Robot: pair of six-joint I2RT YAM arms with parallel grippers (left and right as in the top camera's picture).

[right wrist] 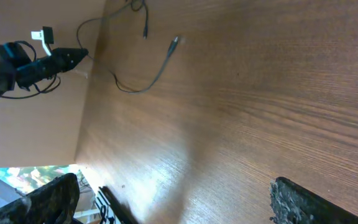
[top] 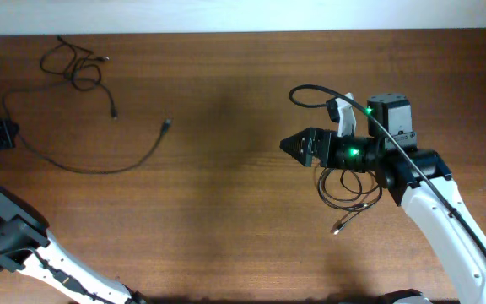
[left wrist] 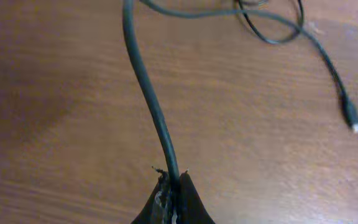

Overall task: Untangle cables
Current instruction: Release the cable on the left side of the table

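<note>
My left gripper (top: 11, 135) sits at the table's far left edge, shut on the middle of a long black cable (top: 87, 169). That cable curves right to a small plug (top: 167, 126). In the left wrist view the cable (left wrist: 145, 81) rises from between the closed fingertips (left wrist: 173, 182). Behind it lies a loosely knotted cable (top: 74, 63) with its plug (top: 114, 114) free. A third cable (top: 348, 187) lies coiled under my right arm. My right gripper (top: 292, 145) hovers mid-table, open and holding nothing, its fingers (right wrist: 294, 200) wide apart over bare wood.
The thick black wire (top: 310, 89) looping above the right wrist belongs to the arm. The right arm's white link (top: 445, 219) runs to the front right corner. The table's left edge (right wrist: 89, 124) drops off close to the left gripper.
</note>
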